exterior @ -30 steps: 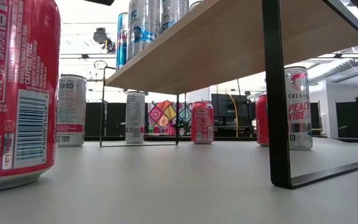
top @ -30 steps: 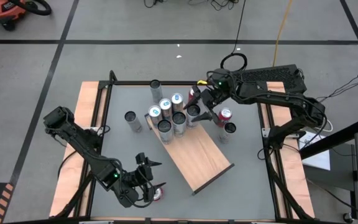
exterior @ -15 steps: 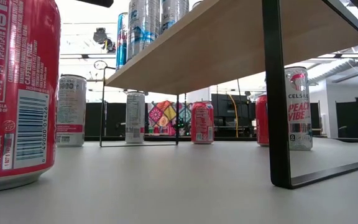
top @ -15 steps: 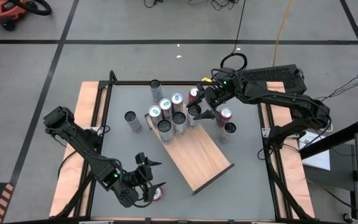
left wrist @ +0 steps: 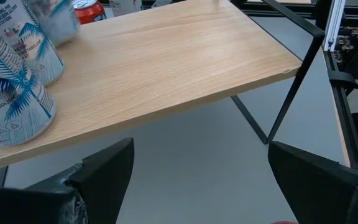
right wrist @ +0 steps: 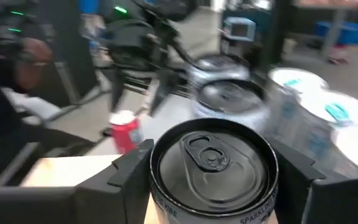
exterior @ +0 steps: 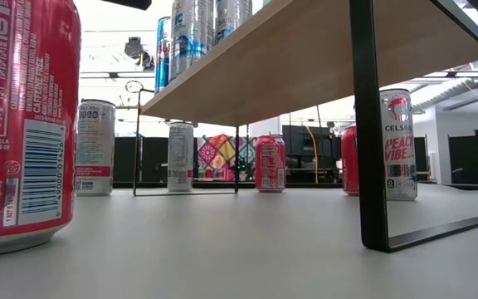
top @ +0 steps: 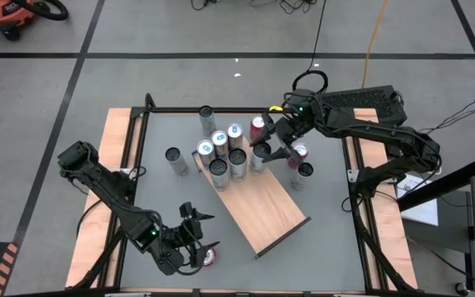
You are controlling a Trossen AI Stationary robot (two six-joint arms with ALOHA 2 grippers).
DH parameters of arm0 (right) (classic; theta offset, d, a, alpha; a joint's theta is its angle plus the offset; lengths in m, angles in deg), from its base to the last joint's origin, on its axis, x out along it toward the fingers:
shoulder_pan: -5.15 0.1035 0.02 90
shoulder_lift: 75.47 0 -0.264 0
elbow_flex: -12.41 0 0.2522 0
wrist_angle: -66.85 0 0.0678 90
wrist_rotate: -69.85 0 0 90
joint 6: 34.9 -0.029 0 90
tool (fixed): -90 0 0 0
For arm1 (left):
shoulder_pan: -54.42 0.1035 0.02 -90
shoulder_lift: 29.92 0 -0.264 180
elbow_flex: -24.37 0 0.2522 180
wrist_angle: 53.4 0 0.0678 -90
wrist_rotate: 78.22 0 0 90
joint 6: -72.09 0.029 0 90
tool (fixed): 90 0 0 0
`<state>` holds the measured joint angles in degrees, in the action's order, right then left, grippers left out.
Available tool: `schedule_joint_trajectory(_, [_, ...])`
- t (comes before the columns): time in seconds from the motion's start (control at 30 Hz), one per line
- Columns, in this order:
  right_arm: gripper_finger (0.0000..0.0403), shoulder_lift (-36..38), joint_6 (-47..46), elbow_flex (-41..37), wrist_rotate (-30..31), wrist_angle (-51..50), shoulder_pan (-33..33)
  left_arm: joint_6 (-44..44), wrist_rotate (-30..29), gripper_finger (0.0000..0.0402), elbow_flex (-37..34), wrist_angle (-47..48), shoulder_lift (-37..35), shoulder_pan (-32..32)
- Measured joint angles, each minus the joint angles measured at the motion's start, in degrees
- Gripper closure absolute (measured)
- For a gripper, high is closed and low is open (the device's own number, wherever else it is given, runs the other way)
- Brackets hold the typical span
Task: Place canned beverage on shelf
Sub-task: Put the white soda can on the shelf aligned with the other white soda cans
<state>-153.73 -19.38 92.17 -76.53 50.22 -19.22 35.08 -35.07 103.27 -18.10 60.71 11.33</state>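
The shelf (top: 266, 206) is a light wooden board on a black frame that lies slantwise in the middle of the table. Several cans stand at its far end (top: 221, 153). At the far right corner of that group is a silver can (top: 258, 155), and my right gripper (top: 272, 151) reaches level from the table's right with a finger on each side of it. The can's dark top fills the right wrist view (right wrist: 213, 168). My left gripper (top: 195, 219) hangs open near the front edge, facing the shelf's bare board (left wrist: 166, 62). My right gripper has the silver can's upper side wall (right wrist: 157, 186) between its two fingers (right wrist: 123, 168), one on each side, just under the rim. The fingers come level from the table's right. The can stays upright; its base is hidden, so whether it rests on the shelf does not show.
Loose cans stand on the table: one left of the shelf (top: 174, 159), one at the far edge (top: 207, 115), red ones (top: 258, 124) (top: 298, 151) and a silver one (top: 304, 172) right of the group. A red can (exterior: 19, 124) stands by my left wrist.
My right gripper has shifted slightly toward the table's right, and its fingers have drawn closer together about the silver can. The can has stayed upright at the shelf's far right corner.
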Motion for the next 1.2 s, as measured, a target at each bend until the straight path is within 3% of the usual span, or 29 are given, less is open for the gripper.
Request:
schedule_joint_trajectory(0.4, [0.0189,-0.8,1.2,0.0,-10.2,4.9,-1.8,0.0,0.0,0.0034,0.0,0.0,0.0,0.2])
schedule_joint_trajectory(1.2, [0.0165,-4.4,1.3,0.0,-6.7,4.6,-1.8,-0.1,0.1,0.0034,0.0,0.0,0.0,0.5])
